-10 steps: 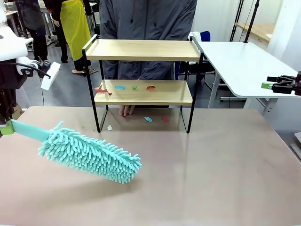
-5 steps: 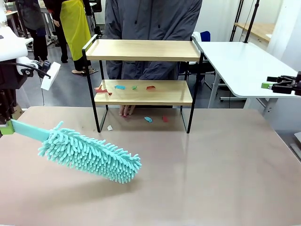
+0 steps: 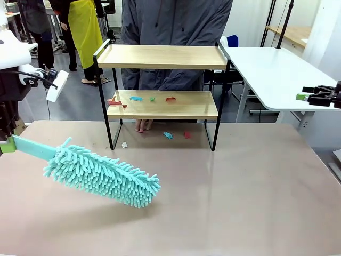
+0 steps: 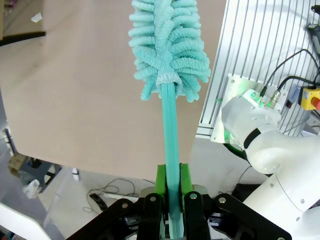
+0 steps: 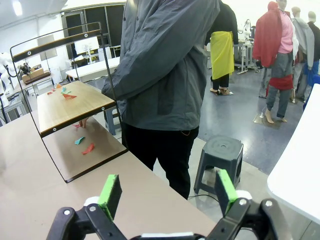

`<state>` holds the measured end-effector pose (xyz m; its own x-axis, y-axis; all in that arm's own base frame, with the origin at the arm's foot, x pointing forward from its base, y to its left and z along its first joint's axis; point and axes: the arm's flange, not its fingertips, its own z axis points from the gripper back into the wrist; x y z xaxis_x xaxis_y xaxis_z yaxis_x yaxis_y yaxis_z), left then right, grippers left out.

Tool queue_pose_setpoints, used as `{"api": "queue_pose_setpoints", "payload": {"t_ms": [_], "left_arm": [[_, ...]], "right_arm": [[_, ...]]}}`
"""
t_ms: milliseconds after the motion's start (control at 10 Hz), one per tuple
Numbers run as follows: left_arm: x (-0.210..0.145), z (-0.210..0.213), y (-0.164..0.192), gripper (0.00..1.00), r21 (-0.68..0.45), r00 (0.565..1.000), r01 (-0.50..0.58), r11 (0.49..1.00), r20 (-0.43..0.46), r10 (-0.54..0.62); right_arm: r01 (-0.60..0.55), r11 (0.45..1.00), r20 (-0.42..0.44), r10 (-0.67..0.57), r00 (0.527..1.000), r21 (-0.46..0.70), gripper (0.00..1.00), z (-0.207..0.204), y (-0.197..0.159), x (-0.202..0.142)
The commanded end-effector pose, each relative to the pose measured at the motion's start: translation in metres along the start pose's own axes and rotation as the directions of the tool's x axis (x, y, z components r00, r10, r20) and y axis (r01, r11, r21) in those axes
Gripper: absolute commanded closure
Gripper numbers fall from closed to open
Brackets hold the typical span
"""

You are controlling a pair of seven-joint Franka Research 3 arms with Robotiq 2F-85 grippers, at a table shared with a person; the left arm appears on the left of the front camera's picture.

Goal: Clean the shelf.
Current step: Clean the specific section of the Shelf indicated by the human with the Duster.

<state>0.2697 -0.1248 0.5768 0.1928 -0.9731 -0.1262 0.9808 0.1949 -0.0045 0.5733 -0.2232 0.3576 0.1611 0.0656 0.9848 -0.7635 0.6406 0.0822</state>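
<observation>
One duster (image 3: 101,173), handle (image 4: 170,125) pinched in the left gripper (image 4: 172,174), looks poised to sweep the shelf (image 3: 160,56); right gripper (image 5: 167,190) spread, idle.

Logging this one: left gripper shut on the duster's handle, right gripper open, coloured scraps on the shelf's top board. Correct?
One slip: the scraps lie on the lower board of the shelf, as the front view shows; the top board is bare. The left gripper is shut on the duster by its handle, and the right gripper is open.
</observation>
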Motion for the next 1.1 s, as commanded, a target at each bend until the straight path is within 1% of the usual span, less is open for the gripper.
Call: {"api": "queue_pose_setpoints", "payload": {"t_ms": [0, 100, 300, 400, 500, 600, 700, 800, 900, 1000], "left_arm": [[0.000, 0.004, -0.003, 0.87, -0.002, 1.000, 0.001, 1.000, 0.001, -0.001], [0.000, 0.000, 0.000, 0.87, 0.000, 1.000, 0.000, 1.000, 0.000, 0.000], [0.026, 0.006, -0.003, 0.87, -0.010, 0.991, -0.113, 0.994, 0.077, 0.114], [0.041, 0.009, -0.013, 0.87, -0.030, 0.974, -0.180, 0.983, 0.135, 0.182], [0.061, 0.009, -0.021, 0.87, -0.044, 0.960, -0.225, 0.973, 0.162, 0.229], [0.086, 0.006, -0.030, 0.87, -0.070, 0.935, -0.296, 0.953, 0.182, 0.304], [0.116, 0.002, -0.041, 0.87, -0.101, 0.899, -0.377, 0.921, 0.197, 0.390], [0.143, 0.001, -0.047, 0.87, -0.084, 0.857, -0.465, 0.881, 0.205, 0.472], [0.168, 0.000, -0.057, 0.87, -0.042, 0.801, -0.569, 0.821, 0.200, 0.565], [0.191, 0.000, -0.065, 0.87, -0.044, 0.749, -0.629, 0.776, 0.235, 0.620]], "right_arm": [[-0.003, 1.000, 0.000, 0.003, 1.000, 0.001, 0.00, -0.001, 0.002, 0.002], [-0.003, 1.000, 0.000, 0.003, 1.000, 0.001, 0.00, -0.001, 0.002, 0.002], [-0.003, 1.000, 0.000, 0.003, 1.000, 0.001, 0.00, -0.001, 0.002, 0.002], [-0.003, 1.000, 0.000, 0.003, 1.000, 0.001, 0.00, -0.001, 0.002, 0.002], [-0.003, 1.000, 0.000, 0.003, 1.000, 0.001, 0.00, -0.001, 0.002, 0.002], [-0.003, 1.000, 0.000, 0.003, 1.000, 0.001, 0.00, -0.001, 0.002, 0.002], [-0.003, 1.000, 0.000, 0.003, 1.000, 0.001, 0.00, -0.001, 0.002, 0.002], [-0.003, 1.000, 0.000, 0.003, 1.000, 0.001, 0.00, -0.001, 0.002, 0.002], [-0.003, 1.000, 0.000, 0.003, 1.000, 0.001, 0.00, -0.001, 0.002, 0.002], [-0.003, 1.000, 0.000, 0.003, 1.000, 0.001, 0.00, -0.001, 0.002, 0.002]]}}
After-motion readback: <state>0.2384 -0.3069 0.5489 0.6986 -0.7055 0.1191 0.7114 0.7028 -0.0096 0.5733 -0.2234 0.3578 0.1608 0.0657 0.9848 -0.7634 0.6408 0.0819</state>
